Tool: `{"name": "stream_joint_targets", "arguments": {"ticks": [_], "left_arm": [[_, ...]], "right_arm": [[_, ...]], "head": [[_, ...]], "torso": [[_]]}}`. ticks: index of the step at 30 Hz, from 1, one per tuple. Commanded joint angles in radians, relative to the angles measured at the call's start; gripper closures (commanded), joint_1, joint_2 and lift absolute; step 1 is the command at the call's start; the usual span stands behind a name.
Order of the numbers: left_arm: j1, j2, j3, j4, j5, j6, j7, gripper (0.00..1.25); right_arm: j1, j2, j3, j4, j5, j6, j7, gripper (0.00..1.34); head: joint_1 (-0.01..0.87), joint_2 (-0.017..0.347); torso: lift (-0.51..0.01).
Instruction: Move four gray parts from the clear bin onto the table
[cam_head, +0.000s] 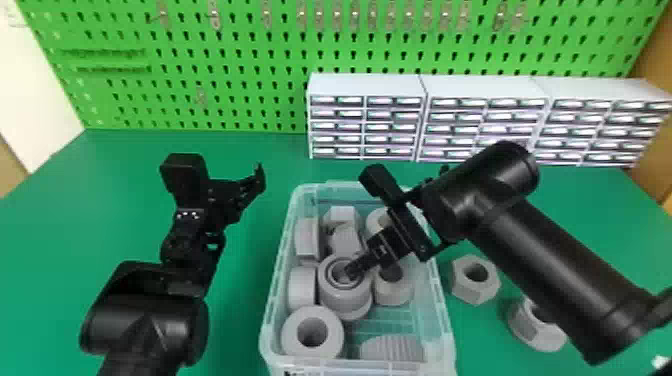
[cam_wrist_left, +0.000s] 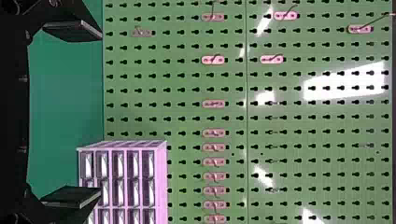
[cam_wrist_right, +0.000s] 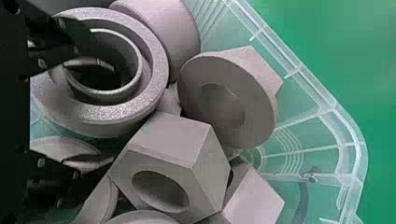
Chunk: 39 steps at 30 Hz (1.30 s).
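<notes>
Well, the right gripper (cam_head: 354, 270), fingers apart, has one fingertip inside a gray ring (cam_head: 332, 299) in the bin (cam_head: 277, 280), among other gray parts (cam_head: 306, 237). Two more (cam_head: 461, 290) lie beside it on the table (cam_head: 250, 260); the left gripper (cam_head: 225, 182) hangs wide.

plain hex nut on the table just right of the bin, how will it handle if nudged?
The hex nut should slide rather than roll, given its flat sides. Tipping looks unlikely, since it lies hole-up on a broad face. It's probably stiff, going by the crisp corners.
</notes>
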<state>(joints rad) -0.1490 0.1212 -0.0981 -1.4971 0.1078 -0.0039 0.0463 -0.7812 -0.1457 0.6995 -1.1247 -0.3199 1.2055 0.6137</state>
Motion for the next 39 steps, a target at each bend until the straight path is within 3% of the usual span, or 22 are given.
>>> {"name": "stream_joint_targets", "arguments": {"ticks": [1,6,18,39], "left_arm": [[0.0,0.0,0.0,0.0,0.001,-0.001,0.001,0.12],[0.005,0.002,0.0,0.002,0.001,-0.001,0.003,0.12],[0.011,0.005,0.0,0.002,0.003,-0.002,0.003,0.12],[0.014,0.005,0.0,0.002,0.004,-0.007,0.003,0.12]], "right_arm": [[-0.003,-0.002,0.0,0.0,0.002,0.006,0.0,0.78],[-0.006,-0.002,0.005,0.005,0.002,0.014,0.0,0.88],[-0.015,-0.002,-0.009,-0.01,0.016,0.068,0.0,0.89],[-0.012,-0.008,-0.098,-0.164,0.09,0.181,0.001,0.9]], "head": [[0.693,0.072],[0.693,0.072],[0.693,0.072],[0.693,0.072]], "torso": [[-0.052],[-0.052],[-0.052],[-0.052]]}}
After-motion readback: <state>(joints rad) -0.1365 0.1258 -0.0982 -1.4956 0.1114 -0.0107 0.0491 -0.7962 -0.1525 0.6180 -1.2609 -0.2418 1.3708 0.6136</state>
